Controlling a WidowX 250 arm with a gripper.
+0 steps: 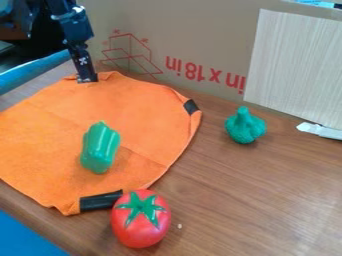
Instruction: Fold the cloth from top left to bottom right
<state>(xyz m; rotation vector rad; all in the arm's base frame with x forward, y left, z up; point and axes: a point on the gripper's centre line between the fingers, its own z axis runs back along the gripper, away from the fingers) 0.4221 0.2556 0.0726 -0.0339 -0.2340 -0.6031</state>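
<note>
Lying spread over the left of the table (254, 195), the cloth (143, 110) reaches from the gripper (87, 80) at its far edge toward the near right, so the fold should run along that slant, away from the cardboard (207, 35) and toward the tomato (141, 220). The gripper hangs down at the cloth's far edge, left of centre; I cannot tell whether it is open or closed, or whether it has hold of the fabric. With only one arm, the pull would have to start there

On the cloth, right in the likely path, sits a green pepper (101, 147), which the fold could cover or drag along. A black patch (191, 107) marks the right edge, another black strip (99, 201) the near edge. The tomato stands just beside that strip and may get nudged. Farther right, well apart, is a green toy vegetable (245, 127), probably no hindrance
</note>
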